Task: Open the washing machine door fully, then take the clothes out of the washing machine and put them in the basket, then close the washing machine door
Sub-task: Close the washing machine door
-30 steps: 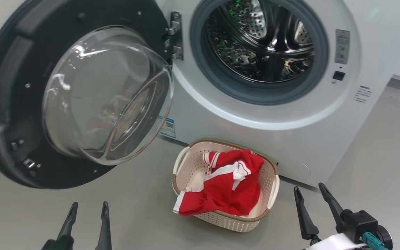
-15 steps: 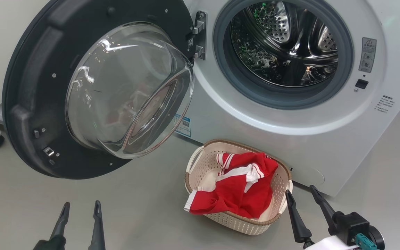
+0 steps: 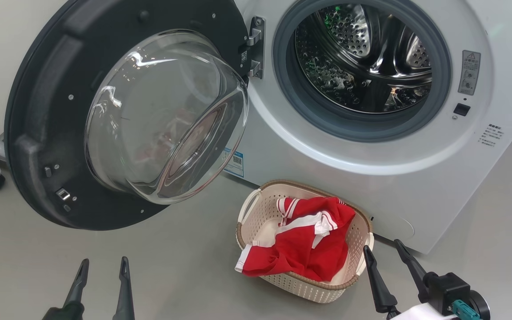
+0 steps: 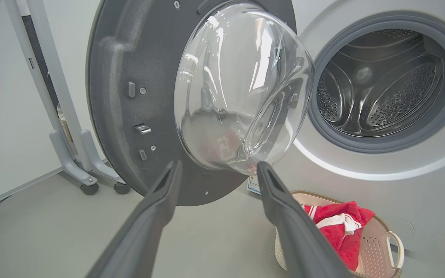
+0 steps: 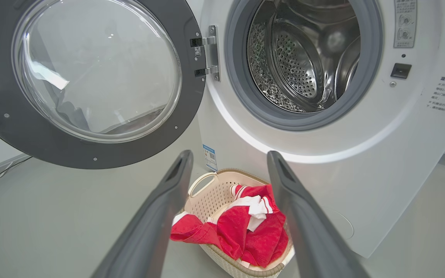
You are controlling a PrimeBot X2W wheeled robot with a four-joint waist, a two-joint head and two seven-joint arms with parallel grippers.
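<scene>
The washing machine (image 3: pixel 371 178) stands with its door (image 3: pixel 42 133) swung wide open to the left, glass bowl bulging toward me. Its steel drum (image 3: pixel 362 58) looks bare inside. On the floor in front sits the cream basket (image 3: pixel 256 213) holding the red clothes (image 3: pixel 300 244), one white-trimmed corner draped over the near rim. My left gripper (image 3: pixel 102 264) is open at the lower left, below the door. My right gripper (image 3: pixel 382 249) is open at the lower right, close beside the basket's right end. The door (image 4: pixel 129 96) and basket (image 5: pixel 211 193) also appear in the wrist views.
A grey frame on castor wheels (image 4: pixel 87 185) stands behind the open door at the left. Grey floor (image 3: pixel 171 266) stretches between the grippers and the machine. A pale wall (image 4: pixel 6 96) runs along the left.
The whole head picture has shifted right and slightly down since a second ago, so the camera moved. Both grippers stay open. Door, basket and clothes keep their places.
</scene>
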